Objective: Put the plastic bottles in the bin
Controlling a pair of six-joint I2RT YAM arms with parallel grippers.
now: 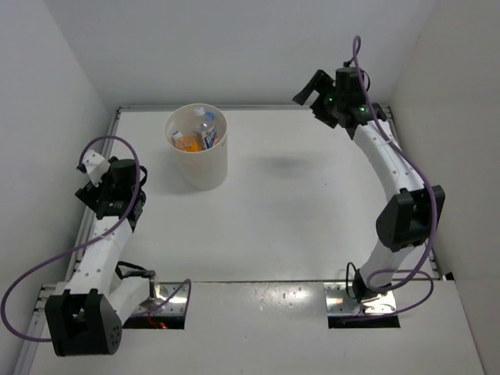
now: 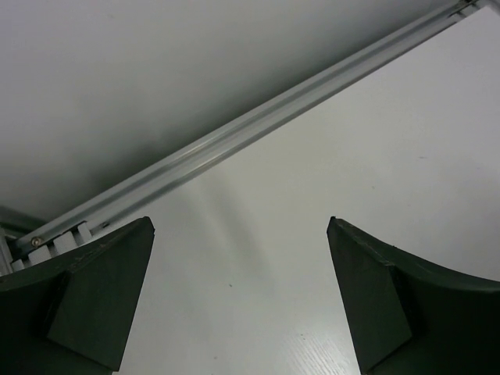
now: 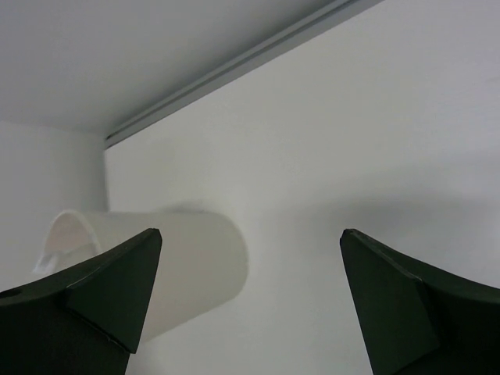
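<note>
The white bin (image 1: 205, 167) stands at the back left of the table. Plastic bottles lie inside it: an orange one (image 1: 187, 143), a clear one (image 1: 205, 119) and one with a white and blue label (image 1: 209, 138). My right gripper (image 1: 311, 88) hangs high over the back right, well to the right of the bin, open and empty. In the right wrist view the bin (image 3: 183, 262) shows between the spread fingers of the right gripper (image 3: 251, 233). My left gripper (image 2: 240, 223) is open with only bare table between its fingers, near the table's left edge.
A metal rail (image 2: 234, 133) runs along the table's edge where it meets the white wall. White walls close in the left, back and right sides. Both arm bases (image 1: 355, 297) sit at the near edge.
</note>
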